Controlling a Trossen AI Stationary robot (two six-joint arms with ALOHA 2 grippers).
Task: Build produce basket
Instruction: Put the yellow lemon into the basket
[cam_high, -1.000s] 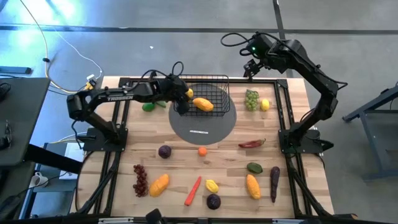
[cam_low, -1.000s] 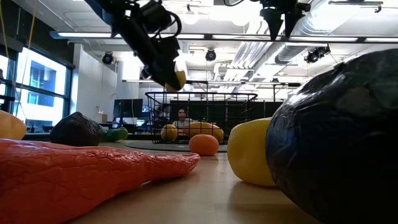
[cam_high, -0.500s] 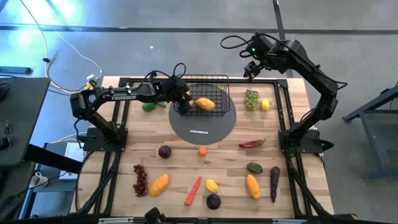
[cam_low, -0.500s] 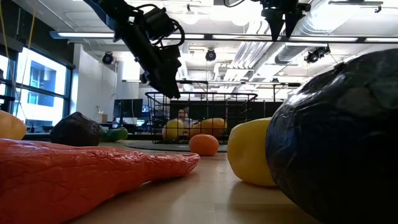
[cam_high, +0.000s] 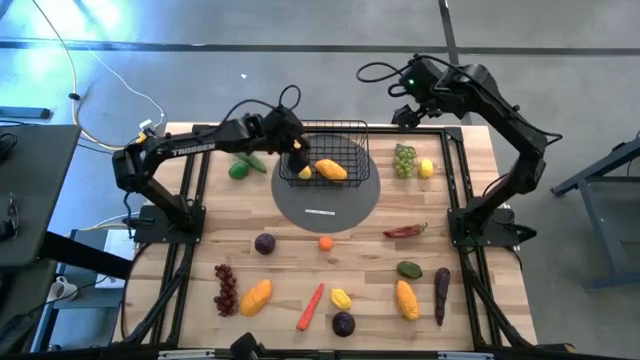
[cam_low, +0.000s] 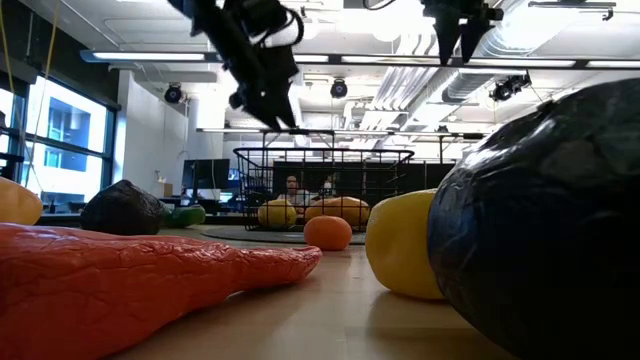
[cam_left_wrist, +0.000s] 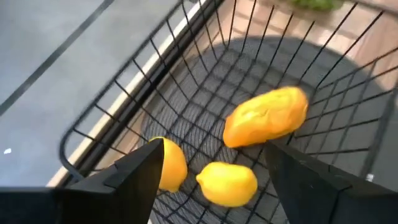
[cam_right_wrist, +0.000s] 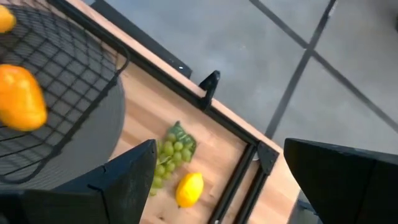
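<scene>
High view let me read "TROSSEN" on my left arm; its spread left end effector hung over the basket holding two lemons and a mango; right end effector was spread too.

I see a round grey mat on the far centre of my wooden table, a dark side table left, and white cables on the grey floor.

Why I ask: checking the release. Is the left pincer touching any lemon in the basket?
Apart. The left wrist view shows the open left pincer above the basket, with two lemons lying free on its floor.
</scene>
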